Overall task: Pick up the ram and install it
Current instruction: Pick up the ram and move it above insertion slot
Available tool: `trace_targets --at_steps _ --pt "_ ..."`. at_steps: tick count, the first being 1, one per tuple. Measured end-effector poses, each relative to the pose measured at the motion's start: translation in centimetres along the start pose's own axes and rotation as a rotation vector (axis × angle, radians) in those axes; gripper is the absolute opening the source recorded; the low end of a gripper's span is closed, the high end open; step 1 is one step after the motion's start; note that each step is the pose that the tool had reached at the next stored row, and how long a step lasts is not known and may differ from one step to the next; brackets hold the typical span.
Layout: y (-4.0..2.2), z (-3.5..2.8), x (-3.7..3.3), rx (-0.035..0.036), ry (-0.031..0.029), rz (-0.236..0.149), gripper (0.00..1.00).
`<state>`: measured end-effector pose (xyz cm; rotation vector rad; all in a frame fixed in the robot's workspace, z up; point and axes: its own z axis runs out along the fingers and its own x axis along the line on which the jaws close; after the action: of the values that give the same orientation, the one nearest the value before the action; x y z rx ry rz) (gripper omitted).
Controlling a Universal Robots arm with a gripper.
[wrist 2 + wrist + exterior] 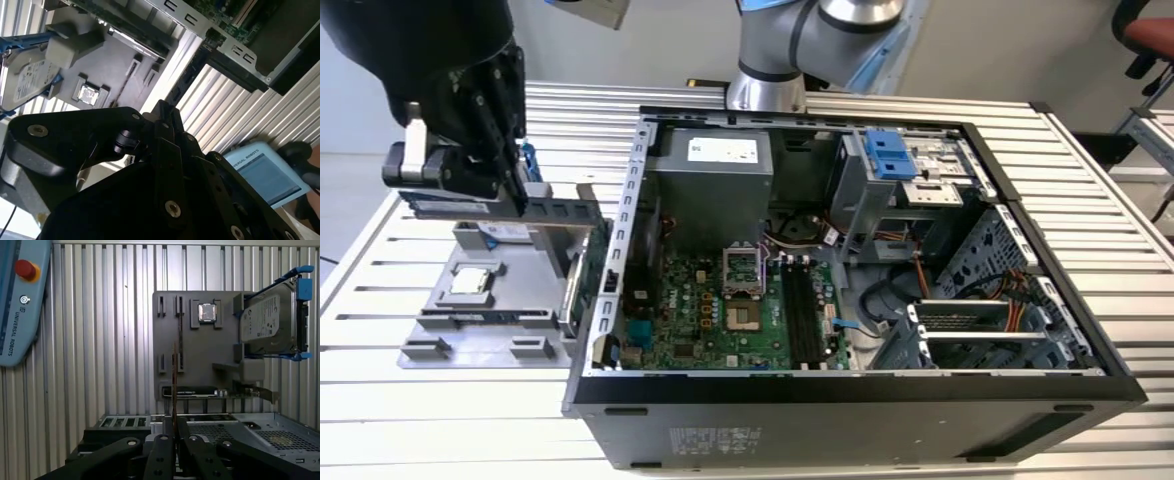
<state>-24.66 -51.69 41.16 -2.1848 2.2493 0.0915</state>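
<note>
While the claw [174,432] is clenched on the ram [174,380], held edge-on between its fingers, it hangs above a grey parts tray [534,275] on the slatted tabletop [400,410]. A blue-framed hard drive [270,322] stands on the tray beyond the claw. The open computer case [854,395] lies to the claw's right in the exterior view.
</note>
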Motion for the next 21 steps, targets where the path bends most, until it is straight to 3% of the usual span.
trace_targets --at_steps 21 --pt "-5.04 -0.19 -0.15 -0.0087 0.0002 0.000 0.00"
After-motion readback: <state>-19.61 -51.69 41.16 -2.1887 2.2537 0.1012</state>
